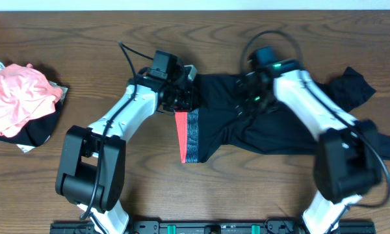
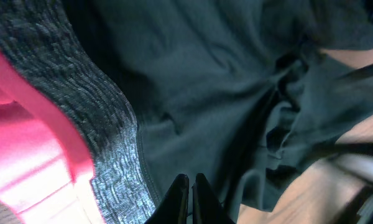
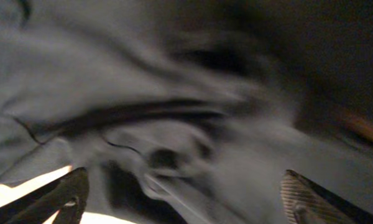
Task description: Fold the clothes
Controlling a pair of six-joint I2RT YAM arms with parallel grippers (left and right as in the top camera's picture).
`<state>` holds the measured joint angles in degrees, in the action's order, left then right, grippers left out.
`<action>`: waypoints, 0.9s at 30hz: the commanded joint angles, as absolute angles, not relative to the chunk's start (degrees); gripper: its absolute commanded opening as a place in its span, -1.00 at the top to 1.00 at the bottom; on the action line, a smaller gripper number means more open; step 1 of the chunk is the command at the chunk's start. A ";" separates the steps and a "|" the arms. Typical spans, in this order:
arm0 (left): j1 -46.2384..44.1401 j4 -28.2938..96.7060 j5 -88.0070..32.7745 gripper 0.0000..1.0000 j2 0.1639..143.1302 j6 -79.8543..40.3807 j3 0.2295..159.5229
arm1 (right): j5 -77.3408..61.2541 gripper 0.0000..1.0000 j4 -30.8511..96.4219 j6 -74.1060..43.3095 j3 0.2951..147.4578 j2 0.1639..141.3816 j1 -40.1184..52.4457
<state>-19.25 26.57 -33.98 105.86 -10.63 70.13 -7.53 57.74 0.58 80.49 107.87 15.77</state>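
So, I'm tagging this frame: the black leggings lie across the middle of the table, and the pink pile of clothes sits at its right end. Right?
Not quite: the pink pile of clothes sits at the left end of the table, as the overhead view shows. The black leggings do lie across its middle.

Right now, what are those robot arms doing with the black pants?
Two robot arms are folding black leggings lying on the table. The left arm's fingers are shut by the grey waistband; the right arm's fingers are wide open over the middle. The leggings look rumpled, not neatly folded.
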 commanded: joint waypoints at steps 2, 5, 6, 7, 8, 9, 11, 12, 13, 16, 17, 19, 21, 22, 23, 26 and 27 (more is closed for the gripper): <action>-21.52 26.85 -27.27 0.87 104.81 -10.17 70.15 | -4.97 -0.74 60.40 -4.69 80.93 104.44 9.91; -22.46 26.92 -27.33 0.87 105.58 -10.20 69.23 | -4.95 -0.52 62.37 -5.17 79.37 104.64 7.40; -22.63 26.89 -27.33 0.87 105.82 -10.20 68.93 | -4.97 -0.49 62.41 -5.34 78.65 104.64 6.98; -22.81 26.89 -27.31 0.87 106.37 -10.20 68.62 | -4.97 -0.48 62.39 -5.78 77.56 104.64 6.61; -22.96 27.14 -27.31 0.86 106.96 -10.20 68.45 | -4.95 -0.47 62.35 -6.17 76.47 104.64 6.33; -22.98 27.57 -27.31 0.87 107.53 -10.20 68.45 | -4.97 -0.47 62.17 -6.59 75.40 104.64 6.17; -23.03 28.56 -27.31 0.86 108.75 -10.22 68.45 | -4.95 -0.48 61.01 -7.11 72.66 104.64 6.00; -23.03 29.17 -27.31 0.86 109.27 -10.22 68.45 | -4.95 -0.49 60.42 -7.20 71.68 104.64 6.02; -23.03 30.02 -27.31 0.87 109.84 -10.20 68.45 | -4.95 -0.50 59.48 -7.27 70.17 104.64 6.00; -23.00 33.91 -27.31 0.88 111.26 -10.20 68.45 | -4.93 -0.53 56.88 -7.29 66.48 104.64 5.89; -23.00 35.51 -27.31 0.87 111.66 -10.20 68.45 | -4.93 -0.54 55.61 -7.29 65.10 104.64 5.82; -23.00 37.63 -27.33 0.86 111.96 -10.20 68.45 | -4.93 -0.55 53.65 -7.31 63.35 104.64 5.63; -23.00 39.51 -27.33 0.82 112.01 -10.20 68.45 | -4.89 -0.56 51.59 -7.29 61.76 104.64 5.19; -23.00 40.51 -27.33 0.76 112.01 -10.17 68.45 | -4.67 -0.57 49.65 -7.29 60.42 104.64 4.64; -23.00 41.12 -27.27 0.76 112.01 -10.17 68.45 | -4.43 -0.58 48.84 -7.29 59.83 104.64 4.29; -23.00 43.66 -23.11 0.76 112.01 -10.20 68.45 | -2.74 -0.61 45.89 -7.60 57.65 104.64 2.35; -23.00 44.38 -21.34 0.76 112.01 -10.20 68.45 | -1.96 -0.63 45.28 -7.94 57.12 104.64 1.63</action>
<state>-22.94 43.13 -26.41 111.48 -10.52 68.75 -5.04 47.05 -6.85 59.68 103.83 4.14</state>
